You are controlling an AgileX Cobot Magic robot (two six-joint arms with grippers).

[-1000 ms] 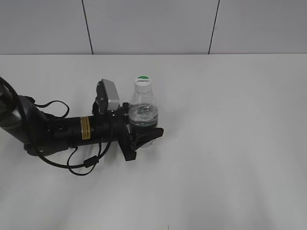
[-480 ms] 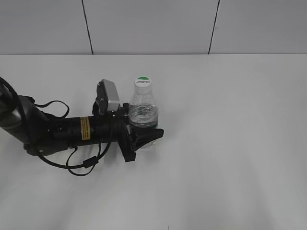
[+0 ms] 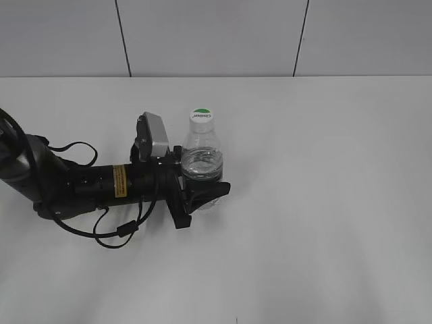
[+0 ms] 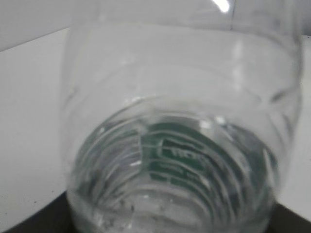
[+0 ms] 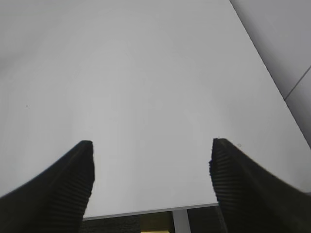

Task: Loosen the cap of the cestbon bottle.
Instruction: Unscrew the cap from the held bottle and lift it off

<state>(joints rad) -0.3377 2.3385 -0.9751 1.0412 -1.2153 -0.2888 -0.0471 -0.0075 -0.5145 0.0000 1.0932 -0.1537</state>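
Clamped around the lower body of the cestbon bottle (image 3: 201, 162), the left gripper (image 3: 200, 192) is seen in the exterior view reaching in from the left across the white table (image 3: 324, 202). The bottle is held upright near the table's middle, and the cap (image 3: 200, 116) is seen seated on the neck, untouched by anything. No right gripper is shown in this view. The bracing of the bottle is judged done; the turning of the cap is judged not yet begun.

From the left wrist view, the bottle (image 4: 180, 145) is shown very close and blurred: clear ribbed plastic, water inside, and the green label glimpsed through it. The fingers themselves are barely visible at the lower edge.

From the right wrist view, the right gripper (image 5: 150, 179) is shown spread wide and empty, its ridged fingers (image 5: 68, 189) held over bare table (image 5: 146, 73), with the bottle nowhere in sight.
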